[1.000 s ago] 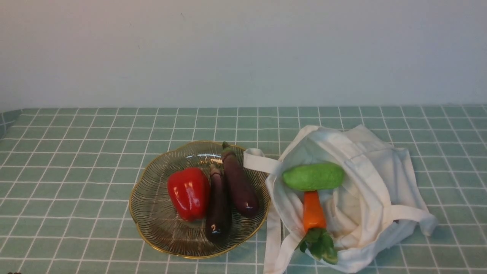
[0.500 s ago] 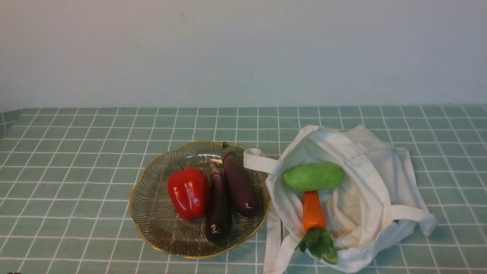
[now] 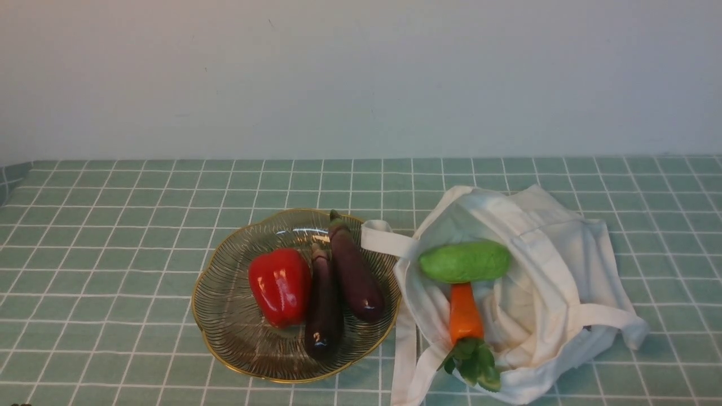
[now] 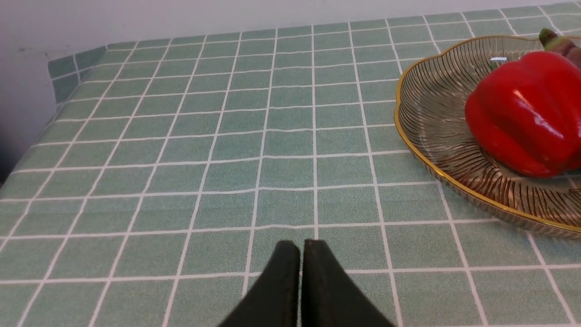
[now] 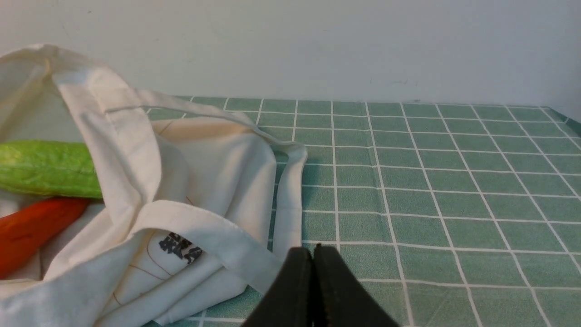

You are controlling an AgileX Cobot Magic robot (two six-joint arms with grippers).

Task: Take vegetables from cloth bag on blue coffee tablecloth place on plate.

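The white cloth bag (image 3: 541, 248) lies open on the teal grid tablecloth (image 3: 113, 237) at the right. A green cucumber (image 3: 465, 261) and an orange carrot (image 3: 464, 313) with green leaves lie in its mouth. The glass plate (image 3: 225, 265) with a gold rim sits to the bag's left and holds the fat purple eggplant (image 3: 354, 273). My left gripper (image 4: 301, 247) is shut and empty, low over bare cloth short of the plate (image 4: 431, 113). My right gripper (image 5: 313, 252) is shut and empty beside the bag (image 5: 213, 172), with the cucumber (image 5: 45, 168) and carrot (image 5: 32, 227) in sight. Neither gripper shows in the front view.
A shiny red bell pepper (image 3: 280, 286) and a slimmer, darker eggplant (image 3: 322, 307) also lie on the plate. The bag's strap handles (image 3: 386, 239) trail toward the plate's rim. A pale wall stands behind the table. The cloth's left edge drops off (image 4: 68, 72).
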